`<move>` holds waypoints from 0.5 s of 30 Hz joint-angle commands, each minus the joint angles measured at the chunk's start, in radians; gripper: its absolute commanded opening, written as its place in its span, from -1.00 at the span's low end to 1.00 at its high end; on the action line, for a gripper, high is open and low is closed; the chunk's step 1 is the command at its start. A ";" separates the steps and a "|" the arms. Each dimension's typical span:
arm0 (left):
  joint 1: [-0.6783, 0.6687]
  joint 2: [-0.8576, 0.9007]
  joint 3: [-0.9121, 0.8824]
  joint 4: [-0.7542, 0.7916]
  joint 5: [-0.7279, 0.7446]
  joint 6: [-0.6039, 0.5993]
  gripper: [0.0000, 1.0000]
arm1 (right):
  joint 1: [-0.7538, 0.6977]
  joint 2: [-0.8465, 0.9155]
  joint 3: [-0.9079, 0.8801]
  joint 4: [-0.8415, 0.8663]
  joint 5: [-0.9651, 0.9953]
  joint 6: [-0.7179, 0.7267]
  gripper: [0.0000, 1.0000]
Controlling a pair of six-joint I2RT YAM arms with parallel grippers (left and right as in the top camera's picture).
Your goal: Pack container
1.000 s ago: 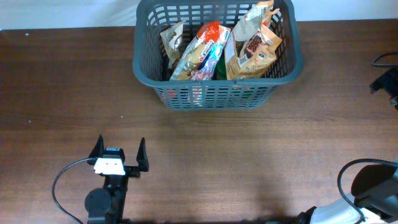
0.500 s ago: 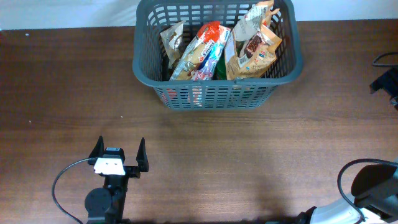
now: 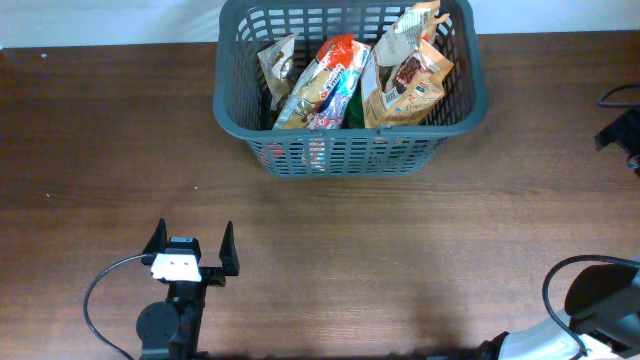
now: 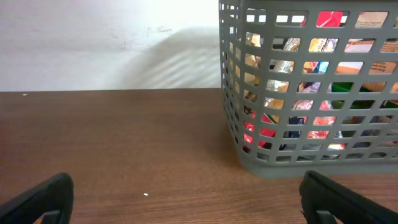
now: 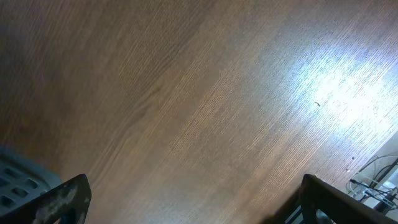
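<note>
The dark grey lattice basket (image 3: 345, 135) stands at the far middle of the table. It holds several snack bags: a tan bag (image 3: 405, 85) on the right, a red, white and blue bag (image 3: 325, 85) in the middle, and a small tan bag (image 3: 278, 62) on the left. My left gripper (image 3: 194, 235) is open and empty, near the front left and well short of the basket. The left wrist view shows the basket wall (image 4: 298, 158) ahead to the right of the open fingers (image 4: 186, 202). My right gripper (image 5: 196, 202) is open and empty above bare table.
A corner of the basket (image 5: 18, 174) shows at the lower left of the right wrist view. A dark part of the right arm (image 3: 620, 130) sits at the right table edge. A cable loops by the left gripper's wrist. A white wall lies behind the table.
</note>
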 commanded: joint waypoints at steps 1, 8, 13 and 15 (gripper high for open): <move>0.006 -0.010 -0.008 -0.003 -0.008 0.016 0.98 | -0.006 -0.015 -0.002 0.000 0.002 0.008 0.98; 0.006 -0.010 -0.008 -0.003 -0.008 0.016 0.98 | -0.006 -0.074 -0.002 0.000 0.002 0.008 0.97; 0.006 -0.010 -0.008 -0.003 -0.008 0.016 0.98 | -0.004 -0.190 -0.008 0.000 0.002 0.008 0.98; 0.006 -0.010 -0.008 -0.003 -0.008 0.016 0.99 | 0.005 -0.250 -0.031 0.000 0.002 0.008 0.98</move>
